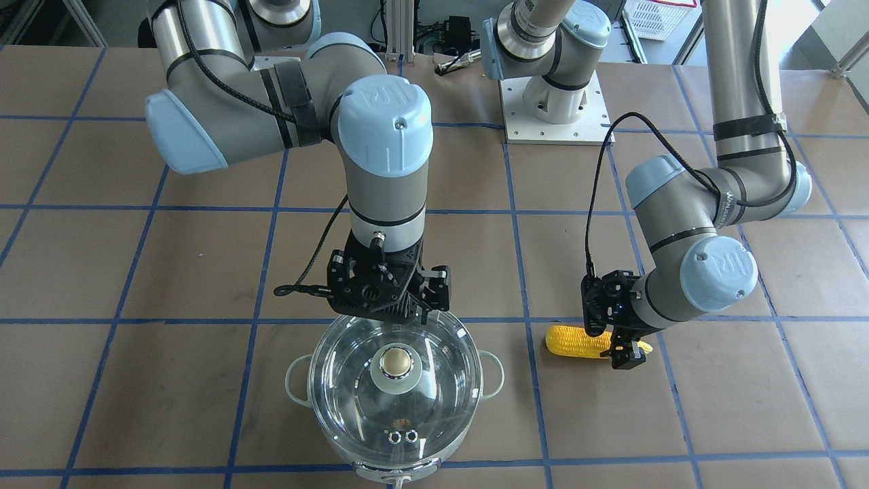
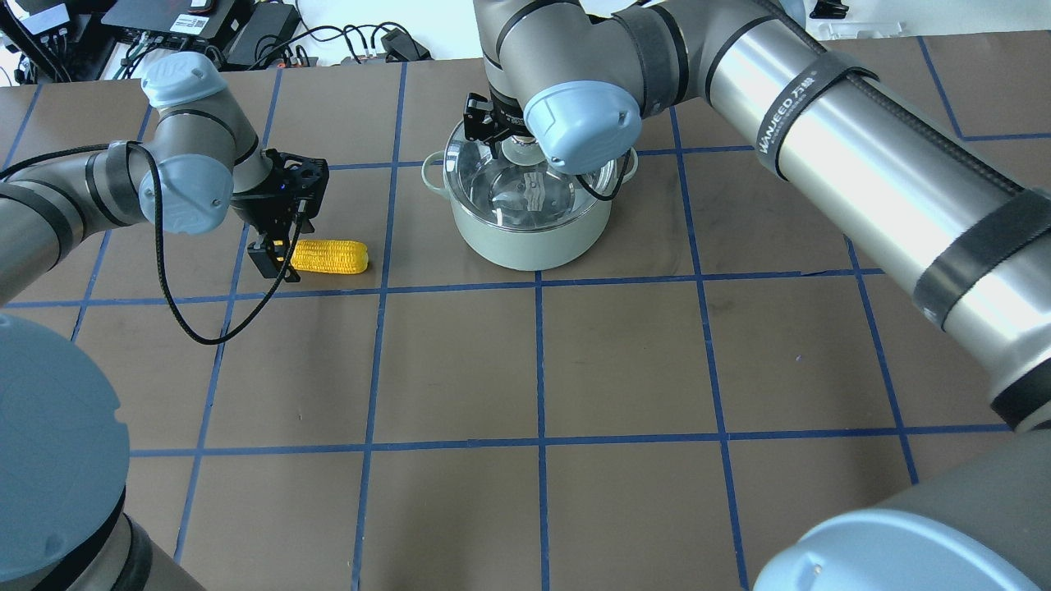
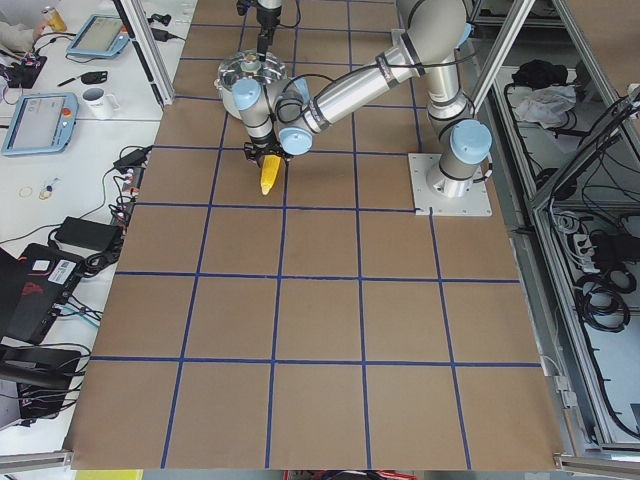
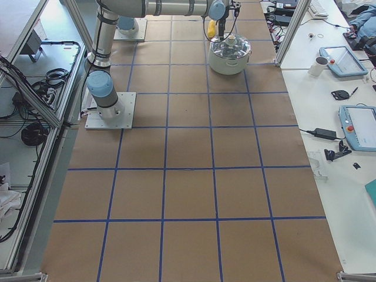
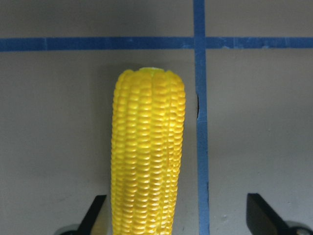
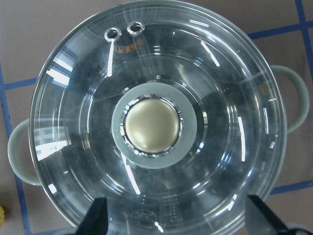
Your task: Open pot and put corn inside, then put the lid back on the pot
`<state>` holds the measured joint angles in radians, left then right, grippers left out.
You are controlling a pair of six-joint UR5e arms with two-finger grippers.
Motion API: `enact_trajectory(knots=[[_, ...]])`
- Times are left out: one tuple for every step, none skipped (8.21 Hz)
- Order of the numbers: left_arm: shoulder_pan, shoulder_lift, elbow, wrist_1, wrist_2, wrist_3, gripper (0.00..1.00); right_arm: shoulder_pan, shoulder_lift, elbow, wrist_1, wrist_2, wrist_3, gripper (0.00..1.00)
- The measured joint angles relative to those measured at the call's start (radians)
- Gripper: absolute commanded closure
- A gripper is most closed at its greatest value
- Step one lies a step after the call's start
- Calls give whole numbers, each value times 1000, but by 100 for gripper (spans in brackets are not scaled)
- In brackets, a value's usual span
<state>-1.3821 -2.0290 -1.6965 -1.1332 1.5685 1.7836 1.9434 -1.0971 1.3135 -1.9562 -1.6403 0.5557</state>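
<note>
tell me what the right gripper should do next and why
Probably lower the right gripper straight down and close it on the knob. The lid sits on the pot, so the corn cannot go in yet. In the right wrist view the knob lies roughly between the open fingers, with the gripper above it.

White lettering on the black forearm strap (image 2: 792, 111) of the right arm (image 2: 903, 193) reads WANJEED, followed by two Chinese characters too small to make out. The black elbow strap (image 1: 729, 202) of the left arm (image 1: 740, 68) carries the same word, only just legible. A raised UR logo stands on the right wrist cap (image 1: 384, 102) and on the left wrist cap (image 1: 724, 268), both pale blue. The lid (image 6: 220, 98) bears a small orange mark beside its vent rings (image 6: 112, 34), unreadable.
</note>
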Motion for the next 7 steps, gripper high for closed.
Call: enact_trajectory(knots=[[0,-11,0,19,-2,0,0,2,24,-3,-45,-1,-10,0],[0,-20,0,36,-3,0,0,3,41,-9,-69,-11,-36,3],[0,-27,-1,44,-3,0,0,3,55,-12,-84,-18,-52,5],[0,-36,-1,49,-4,0,0,3,65,-14,-104,-20,-62,14],[0,-46,-1,54,-4,0,0,3,71,-15,-123,-21,-74,29],[0,-52,-2,58,-4,0,23,2,74,-15,-137,-20,-83,47],[0,-56,-2,61,-4,1,62,2,74,-15,-145,-20,-90,65]])
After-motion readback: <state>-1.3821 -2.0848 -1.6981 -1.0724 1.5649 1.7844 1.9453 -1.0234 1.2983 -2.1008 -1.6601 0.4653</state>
